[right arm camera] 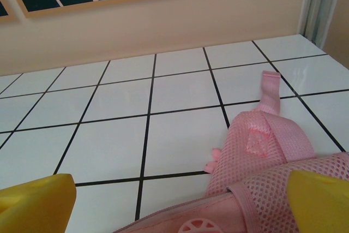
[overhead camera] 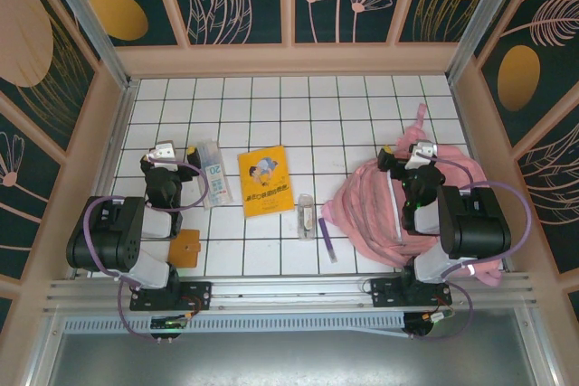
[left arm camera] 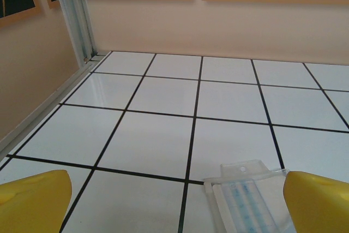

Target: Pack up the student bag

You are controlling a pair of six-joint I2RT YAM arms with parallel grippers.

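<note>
Packing looks unstarted: the student bag lies closed at near right, beneath the right gripper, whose jaws are apart and empty. The left gripper, equally wide, hangs beside a clear packet. Opening the bag probably comes next.

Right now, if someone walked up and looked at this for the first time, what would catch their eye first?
The big pink student bag grabs the eye first, slumped on the right side of the white tiled table, partly under the right arm. Next is the bright orange booklet lying flat near the middle, with a clear packet to its left.
</note>
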